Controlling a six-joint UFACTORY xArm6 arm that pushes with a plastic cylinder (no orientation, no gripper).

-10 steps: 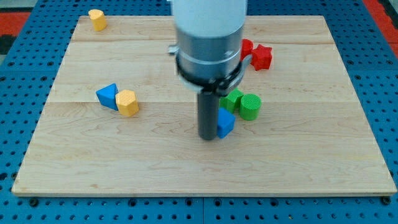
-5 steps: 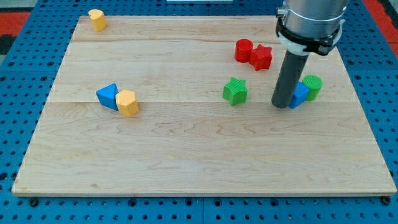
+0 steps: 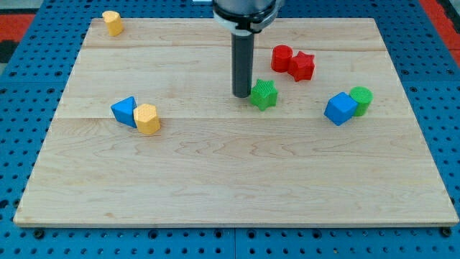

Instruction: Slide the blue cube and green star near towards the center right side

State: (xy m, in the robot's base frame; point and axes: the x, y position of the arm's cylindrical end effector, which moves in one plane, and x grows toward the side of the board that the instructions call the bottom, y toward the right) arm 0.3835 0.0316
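**A:** Camera view has our tip point(image 3: 242, 96) down on the pale wooden tabletop point(image 3: 215, 187), touching the small green plastic star point(image 3: 264, 94) on the side facing the view's left. We carry no hand here, only the dark rod, so there is nothing to spread or pinch.

**B:** Agreed. What worries us from here?

**A:** The star's points. If we press off its middle, we judge it may spin and slip past the rod rather than slide straight. The red cylinder point(image 3: 282, 57) and red star point(image 3: 302, 65) sit above and to the right of the green star, so a push angled upward could knock into them.

**B:** And the blue plastic cube point(image 3: 340, 108)?

**A:** Well to the right of the green star, touching the green cylinder point(image 3: 361, 101). It looks squat and flat-faced. An overlong push could ram the star into that pair and scatter them.
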